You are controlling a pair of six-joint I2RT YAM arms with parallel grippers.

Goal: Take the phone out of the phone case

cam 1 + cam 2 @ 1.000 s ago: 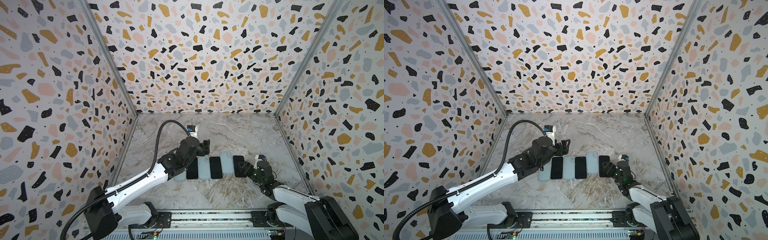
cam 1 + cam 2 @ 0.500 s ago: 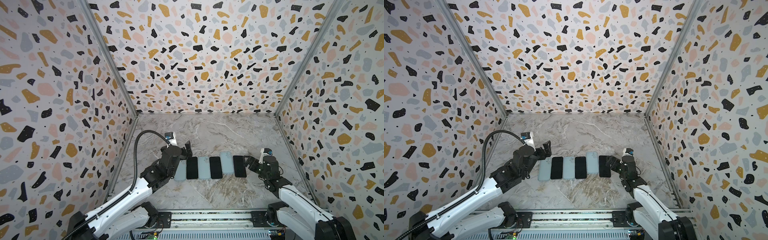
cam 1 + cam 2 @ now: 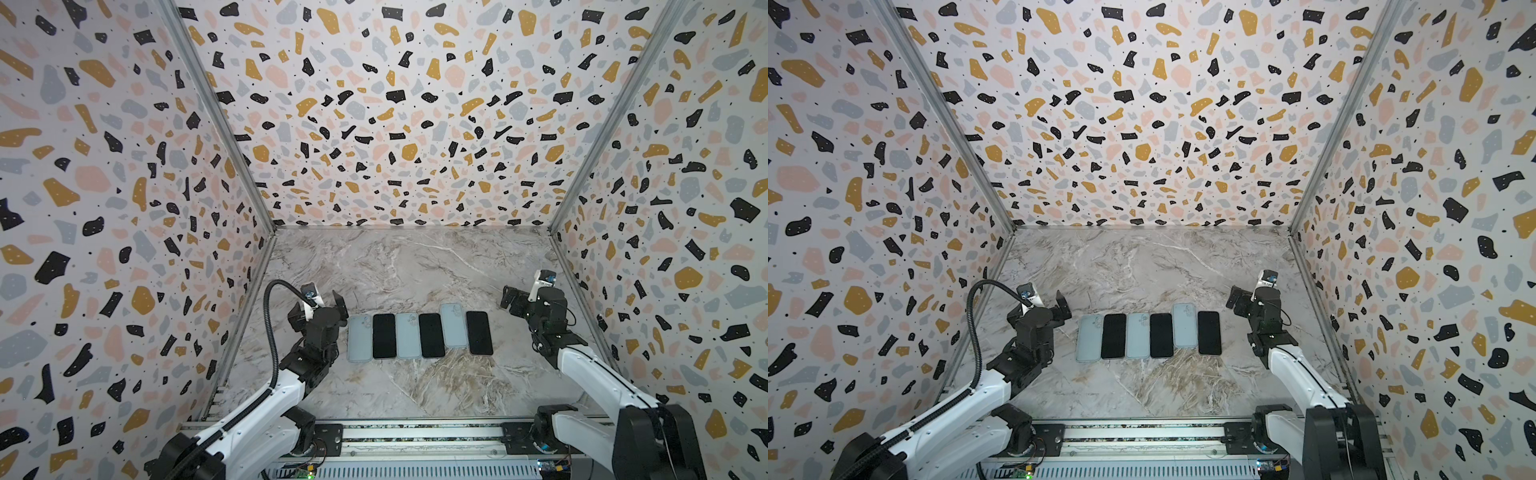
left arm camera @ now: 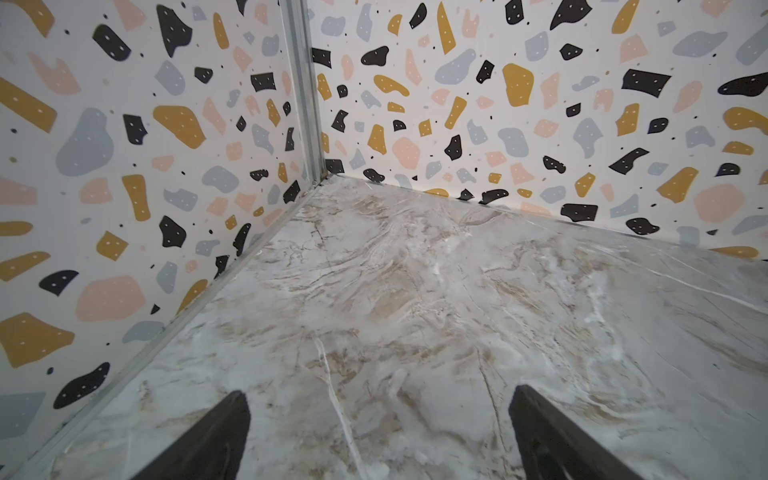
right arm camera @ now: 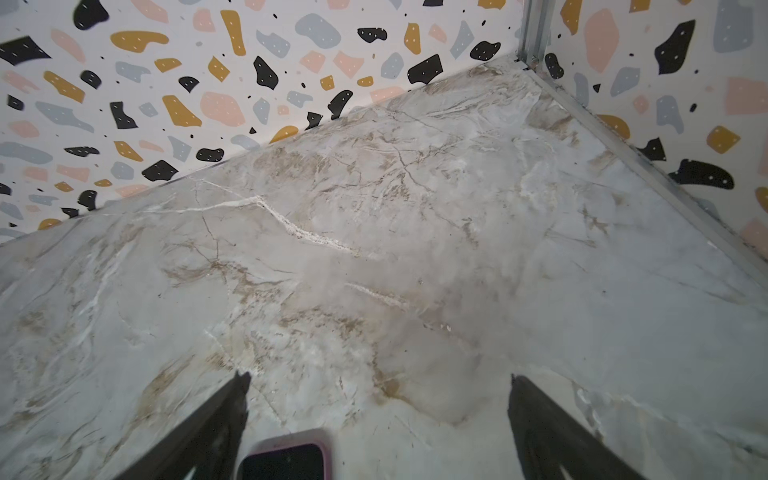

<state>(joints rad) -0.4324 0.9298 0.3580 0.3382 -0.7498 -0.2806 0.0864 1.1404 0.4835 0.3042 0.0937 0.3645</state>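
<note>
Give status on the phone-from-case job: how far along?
Done, apparently: three black phones lie screen-up, alternating with three grey-blue cases in one row on the table. In hand: nothing; left gripper and right gripper are open, empty, off the row's ends. Left: probably nothing, but the right wrist view shows a pink-rimmed screen; can't tell if that rim is a case.

table [image 3: 415,270]: marble-patterned | walls [image 3: 374,124]: terrazzo print | rail [image 3: 415,434]: front edge

White-linked, black-jointed left arm [image 3: 266,401] and right arm [image 3: 594,374]; black cable [image 3: 271,332] along the left.
</note>
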